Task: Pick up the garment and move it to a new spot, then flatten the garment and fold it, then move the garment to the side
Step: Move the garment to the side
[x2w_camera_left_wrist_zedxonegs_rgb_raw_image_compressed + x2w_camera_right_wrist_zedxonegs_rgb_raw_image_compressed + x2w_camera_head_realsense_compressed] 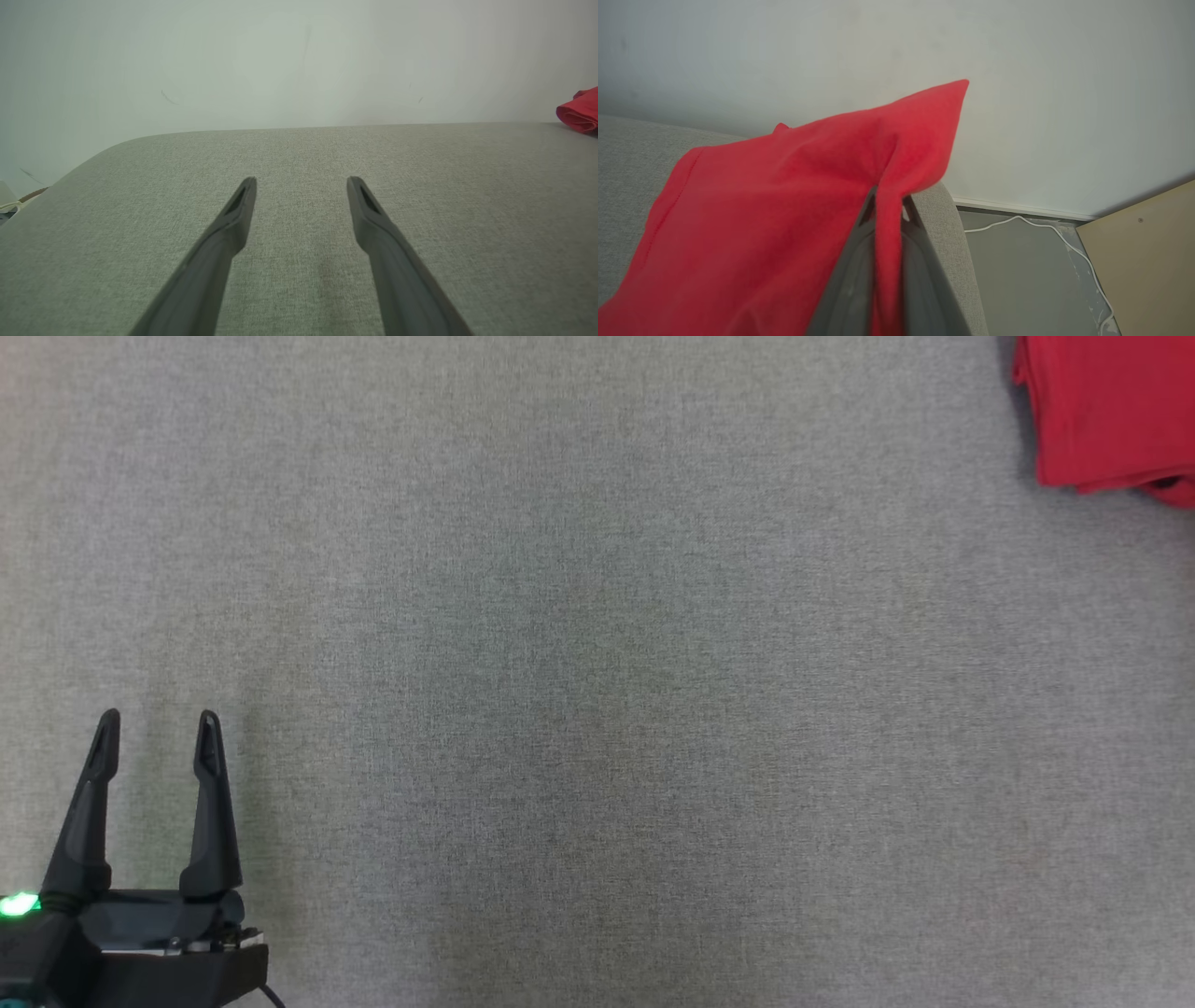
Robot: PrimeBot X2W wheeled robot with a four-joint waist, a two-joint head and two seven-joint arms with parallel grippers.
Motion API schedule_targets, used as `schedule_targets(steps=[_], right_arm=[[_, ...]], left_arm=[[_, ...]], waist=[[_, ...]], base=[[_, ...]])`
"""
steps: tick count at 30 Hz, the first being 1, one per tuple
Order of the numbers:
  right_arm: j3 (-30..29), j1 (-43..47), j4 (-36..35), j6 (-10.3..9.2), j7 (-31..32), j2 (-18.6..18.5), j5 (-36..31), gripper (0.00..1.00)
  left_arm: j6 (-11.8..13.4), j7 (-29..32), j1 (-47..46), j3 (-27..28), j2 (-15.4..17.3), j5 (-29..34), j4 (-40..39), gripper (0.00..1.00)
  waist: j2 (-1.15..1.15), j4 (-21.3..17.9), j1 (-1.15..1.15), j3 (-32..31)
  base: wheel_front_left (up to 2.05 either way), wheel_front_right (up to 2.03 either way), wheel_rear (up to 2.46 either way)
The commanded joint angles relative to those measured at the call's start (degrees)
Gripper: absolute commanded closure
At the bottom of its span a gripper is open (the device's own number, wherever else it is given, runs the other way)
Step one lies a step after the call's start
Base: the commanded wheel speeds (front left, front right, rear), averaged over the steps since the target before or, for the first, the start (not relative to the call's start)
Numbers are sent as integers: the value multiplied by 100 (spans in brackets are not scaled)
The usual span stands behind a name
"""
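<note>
Right gripper (889,201) sat closest to its wrist camera, its jaws closed almost fully on a fold of the red garment (784,196). Cloth was pinched between the two dark fingers, and a peak of fabric stood above the tips. The rest of the cloth draped down onto the grey bench (635,154) near its rounded corner. In the head view, the garment lay at the far right edge of the bench. Left gripper (159,717) hovered at the near left, well apart from the garment, jaws spread wide and holding nothing. Beyond the corner, a white cable (1020,217) ran across the floor (1017,280).
</note>
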Motion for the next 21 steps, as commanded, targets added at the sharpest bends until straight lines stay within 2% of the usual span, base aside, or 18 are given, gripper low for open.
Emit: schedule_targets(steps=[1, 5, 6, 7, 17, 21], right_arm=[[82, -113, 103, -7, -92, -25, -29, 100], [208, -238, 295, -7, -181, 55, -33, 100], [238, -268, 356, -7, -209, 60, -80, 64], [281, -291, 441, -7, -202, 84, -104, 0], [569, -564, 835, -7, -551, 237, -428, 0], [371, -548, 913, -7, -968, 418, -153, 0]], left_arm=[[4, -6, -5, 19, 41, 28, -50, 0], [30, -6, -32, 14, 38, 42, -65, 0], [33, -6, -43, 11, 41, 45, -62, 0], [38, -6, -50, 12, 46, 49, -61, 0], [57, -6, -47, 1, 20, 24, 56, 0], [69, -6, -24, 2, -1, -21, 117, 0]], waist=[[-1, 25, -1, 80], [-1, 3, -1, 160], [-1, -4, -1, 170], [-1, -14, -1, 175], [-1, -88, -1, 59], [-1, -112, -1, -100]], base=[[0, 0, 0], [0, 0, 0], [0, 0, 0], [0, 0, 0], [0, 0, 0], [0, 0, 0]])
